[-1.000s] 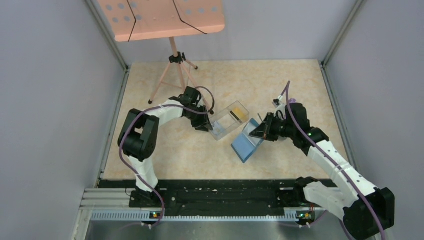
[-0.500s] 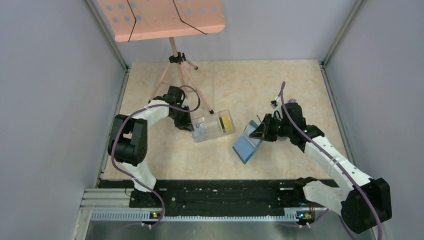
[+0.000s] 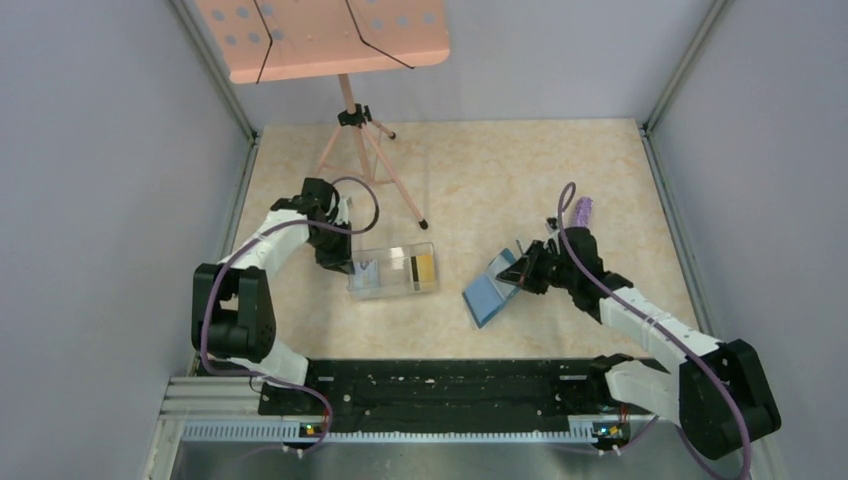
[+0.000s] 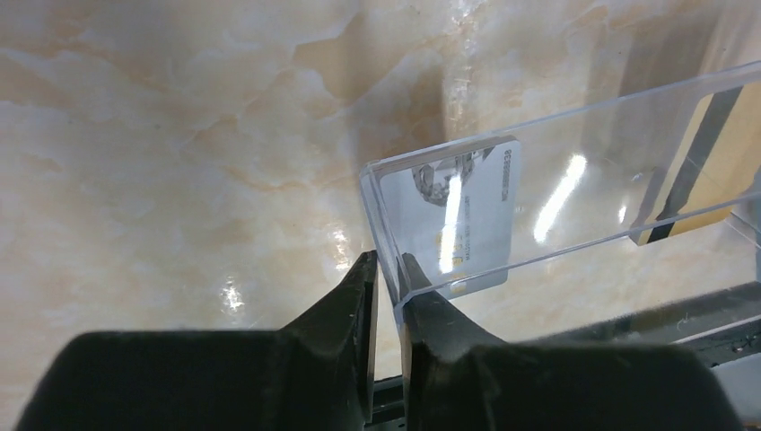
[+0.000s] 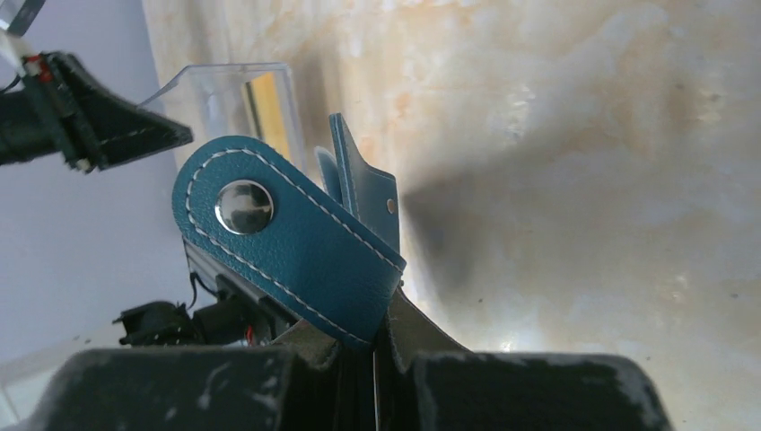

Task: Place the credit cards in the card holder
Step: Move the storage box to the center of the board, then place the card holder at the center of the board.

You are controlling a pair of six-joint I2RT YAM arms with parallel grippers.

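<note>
Marbled beige surface (image 3: 500,170). Left claw (image 4: 388,268) pinches end wall of clear box (image 3: 392,270), centre-left. Both credit cards (image 3: 424,268) lie inside box. Right claw (image 5: 375,337) clamped on tab of card holder (image 3: 485,295), propped open right of box. No card slotted yet; whole transfer left.

In your top view, the box (image 3: 393,270) lies left of centre. Inside it, the left-end card (image 3: 368,272) and the right-end card (image 3: 424,267) lie flat, apart. The card holder (image 3: 488,293) lies right of the box, not touching it. The stand (image 3: 349,118) rises behind, upper left.
</note>
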